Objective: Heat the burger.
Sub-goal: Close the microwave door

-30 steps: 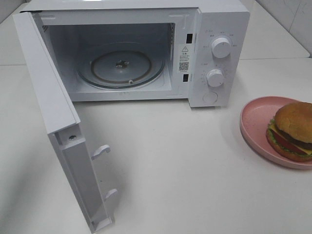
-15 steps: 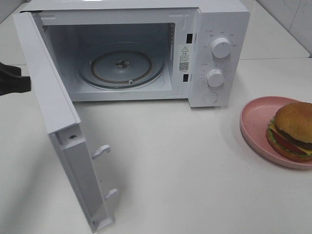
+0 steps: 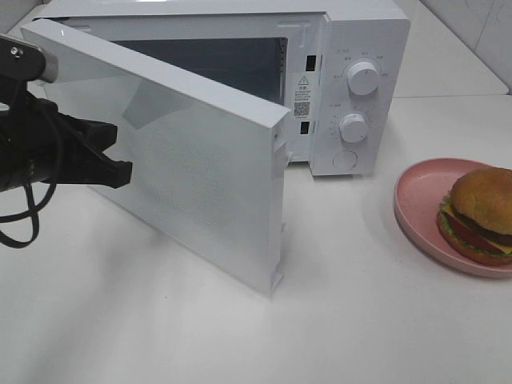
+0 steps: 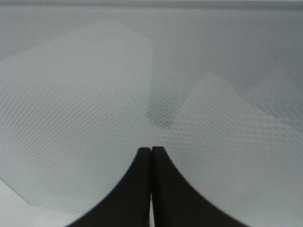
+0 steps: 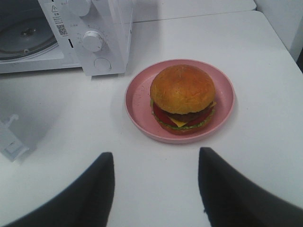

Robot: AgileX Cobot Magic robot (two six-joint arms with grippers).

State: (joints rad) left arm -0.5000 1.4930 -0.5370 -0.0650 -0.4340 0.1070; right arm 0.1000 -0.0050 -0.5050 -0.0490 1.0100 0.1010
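The burger [image 3: 480, 212] [image 5: 182, 94] lies on a pink plate [image 3: 416, 192] [image 5: 137, 101] at the table's right edge. The white microwave [image 3: 360, 48] stands at the back, and its door [image 3: 192, 176] is swung about halfway toward the opening. My left gripper [image 3: 120, 172] [image 4: 151, 156] is shut, its tips against the door's outer face. In the right wrist view my right gripper [image 5: 155, 155] is open and empty, a short way in front of the plate; the exterior view does not show it.
Two round knobs [image 3: 364, 78] [image 3: 353, 126] sit on the microwave's right panel. The glass turntable [image 5: 23, 42] shows inside the cavity in the right wrist view. A tiled wall rises at the back right.
The left arm came in from the left and the microwave door swung from wide open to about half shut. The burger, plate and right gripper have not moved.
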